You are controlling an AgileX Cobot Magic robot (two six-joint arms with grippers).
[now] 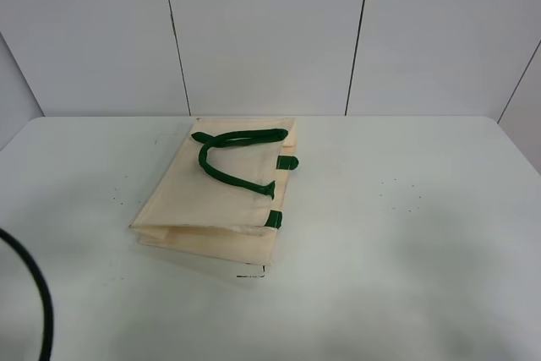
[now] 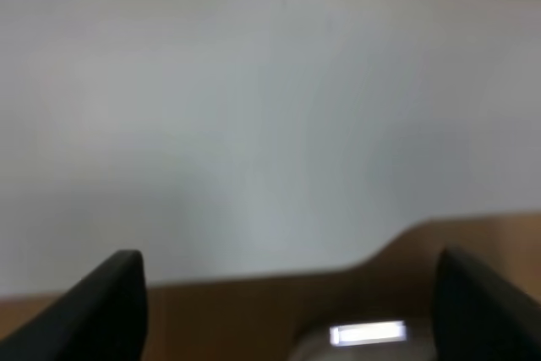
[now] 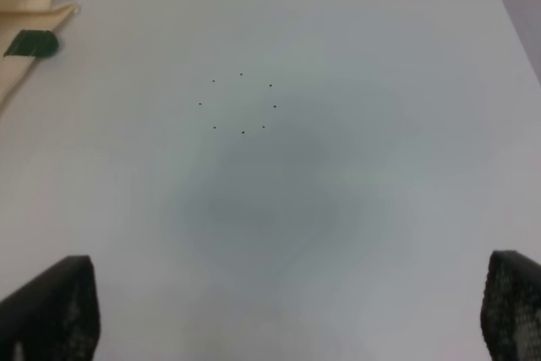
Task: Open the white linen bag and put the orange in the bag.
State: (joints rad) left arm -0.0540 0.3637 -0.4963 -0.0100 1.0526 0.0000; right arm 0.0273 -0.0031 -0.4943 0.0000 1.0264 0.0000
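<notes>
Exterior high view, from the left edge: a black cable (image 1: 38,293) curves through the lower left corner over the pale surface (image 1: 406,234). Left of centre lies the white linen bag (image 1: 211,200), flat on the surface, its mouth edge facing right. Its dark green handle (image 1: 232,158) loops across the upper cloth, and two green tabs (image 1: 286,162) sit along that right-hand edge, one near the upper end and one lower down. The near edge of the bag shows a fold where the layers part slightly. To the right of the bag the surface carries only faint dark specks. White wall panels stand behind. The orange shows in none of the views, and neither arm reaches into this view.

The left wrist view is blurred: the left end effector (image 2: 287,310) shows two dark fingertips (image 2: 106,306) at the lower corners, set wide apart with nothing between them, over the surface's edge, with brown beyond it.

In the right wrist view a corner of the bag and one green tab (image 3: 32,42) lie at the upper left. A ring of small dark dots (image 3: 241,106) marks the surface near centre. The right end effector (image 3: 287,314) has its fingertips (image 3: 55,310) at the bottom corners, spread wide and empty.
</notes>
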